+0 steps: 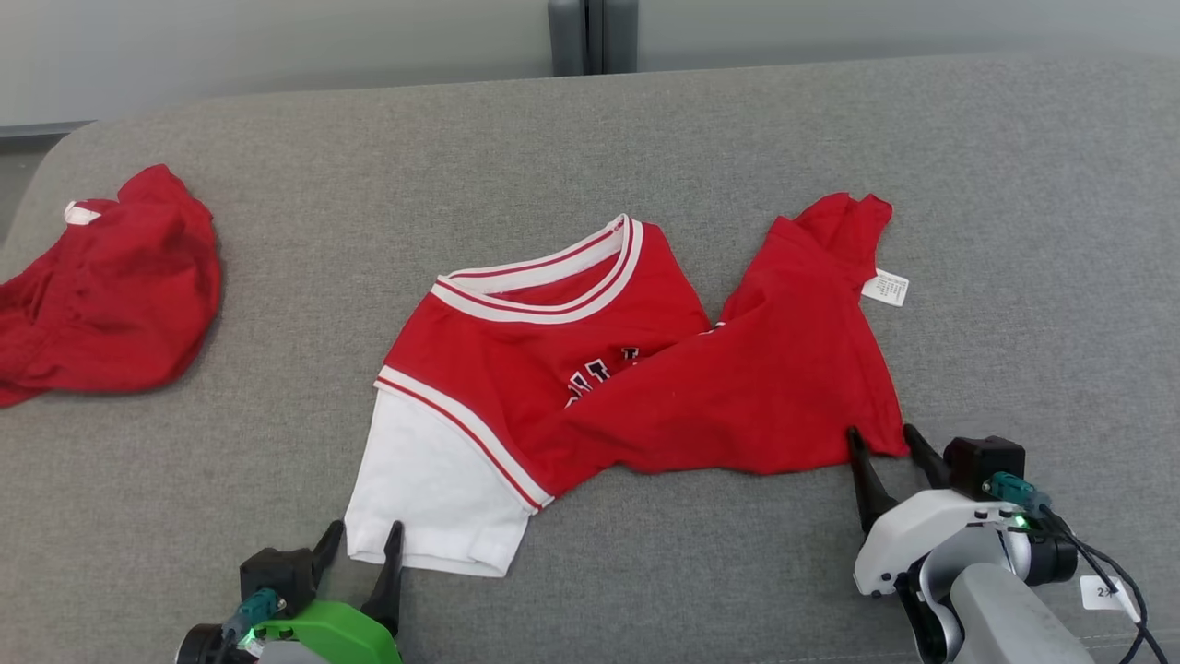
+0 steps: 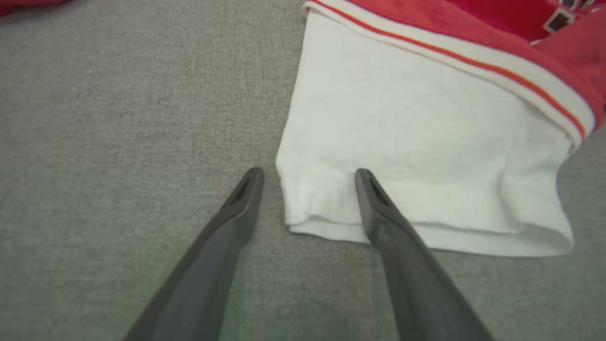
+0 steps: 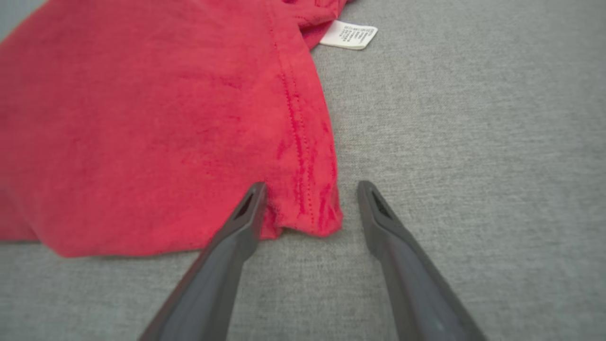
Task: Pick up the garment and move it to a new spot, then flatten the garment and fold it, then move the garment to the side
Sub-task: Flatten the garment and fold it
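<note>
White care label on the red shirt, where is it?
In the head view, the care label sticks out from the far right edge of the shirt onto the grey surface, beyond the right gripper.

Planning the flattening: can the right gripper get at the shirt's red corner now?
Likely yes: the right gripper is open, fingers either side of the red corner, nothing in the way.

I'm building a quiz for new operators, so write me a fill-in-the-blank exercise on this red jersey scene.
On the jersey, the sleeve by the left arm's jaws is ____.
Both arms' jaws stand ____.
In the head view, the care label lies at the jersey's ____ end.
A second red garment lies far to the jersey's ____.
Missing words: white; open; right; left.
</note>
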### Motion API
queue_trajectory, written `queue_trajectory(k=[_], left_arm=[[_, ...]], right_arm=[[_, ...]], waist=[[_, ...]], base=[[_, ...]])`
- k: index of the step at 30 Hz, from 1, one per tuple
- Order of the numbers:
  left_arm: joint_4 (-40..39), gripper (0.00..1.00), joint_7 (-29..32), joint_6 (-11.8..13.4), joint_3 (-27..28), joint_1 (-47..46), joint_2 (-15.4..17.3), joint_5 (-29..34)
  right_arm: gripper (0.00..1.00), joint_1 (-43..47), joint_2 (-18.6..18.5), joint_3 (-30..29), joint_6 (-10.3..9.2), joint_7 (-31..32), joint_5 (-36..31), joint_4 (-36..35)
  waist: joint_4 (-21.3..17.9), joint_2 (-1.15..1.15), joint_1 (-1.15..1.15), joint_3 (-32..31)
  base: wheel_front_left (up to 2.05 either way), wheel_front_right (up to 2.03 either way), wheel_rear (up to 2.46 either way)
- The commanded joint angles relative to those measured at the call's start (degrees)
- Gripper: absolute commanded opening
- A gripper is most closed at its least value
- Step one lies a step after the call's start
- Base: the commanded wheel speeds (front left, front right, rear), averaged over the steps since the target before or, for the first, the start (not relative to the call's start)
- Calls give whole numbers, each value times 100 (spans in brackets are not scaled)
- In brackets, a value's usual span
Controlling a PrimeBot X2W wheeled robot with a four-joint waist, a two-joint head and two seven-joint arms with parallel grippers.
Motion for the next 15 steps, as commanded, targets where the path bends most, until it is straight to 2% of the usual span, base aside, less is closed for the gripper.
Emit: queue_trajectory(k=[1, 2, 7, 15], left_arm=[[191, 12, 101, -30, -158, 66, -100, -107], [250, 0, 102, -31, -238, 63, -103, -170], [90, 0, 89, -25, -368, -42, 13, -401], [-1075, 0, 56, -25, -239, -449, 235, -789]], right_arm=[[0, 79, 48, 74, -4, 14, 65, 61], [0, 93, 54, 87, -4, 14, 92, 76], [0, 54, 52, 84, -4, 8, 244, -208], [0, -179, -131, 168, -5, 6, 409, -1121]], waist=[[-5, 0, 0, -5], [-8, 0, 0, -12], [-32, 0, 0, -83], [-185, 0, 0, -131]], base=[[0, 0, 0], [0, 0, 0], [0, 0, 0], [0, 0, 0]])
